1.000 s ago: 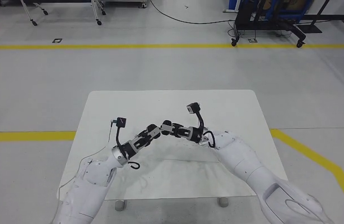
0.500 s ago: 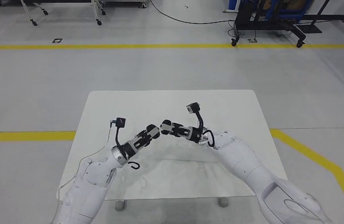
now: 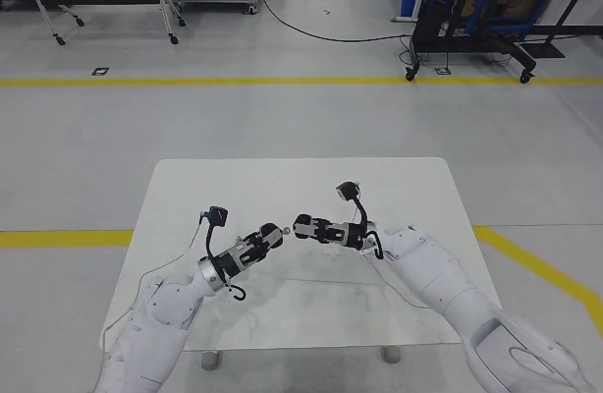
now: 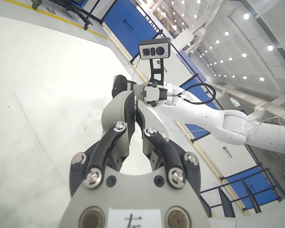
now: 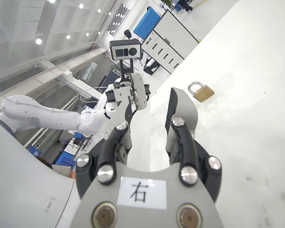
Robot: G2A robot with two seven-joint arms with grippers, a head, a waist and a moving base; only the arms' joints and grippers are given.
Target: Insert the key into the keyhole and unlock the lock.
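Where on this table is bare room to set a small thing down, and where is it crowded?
Bare: the far strip of the table beyond both arms, and the near strip between the arms and the near edge. Crowded: the middle, where the left gripper and right gripper face each other, the padlock lying by the left one.

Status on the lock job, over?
Left fingers shut, right fingers open. Lock lying on table, just past right fingers, untouched. Nothing blocking it.
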